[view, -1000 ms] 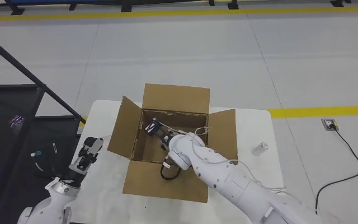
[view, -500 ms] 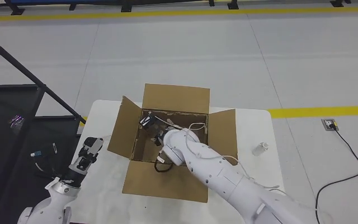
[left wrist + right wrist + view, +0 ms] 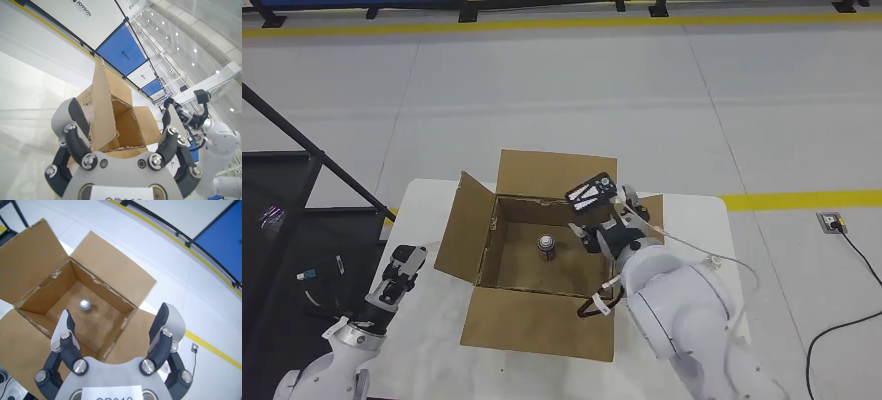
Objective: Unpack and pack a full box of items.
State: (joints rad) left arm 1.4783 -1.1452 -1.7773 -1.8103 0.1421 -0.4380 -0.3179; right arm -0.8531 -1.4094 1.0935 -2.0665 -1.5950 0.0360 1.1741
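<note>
Cardboard box (image 3: 557, 175) holds one silver-topped can (image 3: 545, 246); small bottle (image 3: 705, 265) beside box. Right gripper (image 3: 115, 308) above box, left gripper (image 3: 402, 268) beside box, both spread wide, empty. Packing seems under way.

Big bright hall, pretty bare. Pale grey floor (image 3: 542, 90) with a yellow line (image 3: 542, 22) along the far side and another strip (image 3: 802, 200) off to the right. White table (image 3: 692, 215) in the middle. Socket (image 3: 829, 222) in the floor just past that strip, black cable (image 3: 842, 330) trailing away from it. Black frame (image 3: 282, 130) over a dark surface (image 3: 272, 300) on the left. White and blue panels (image 3: 121, 49) on the far wall, black-edged. High white ceiling (image 3: 198, 28) dotted with small round lights (image 3: 176, 34)
</note>
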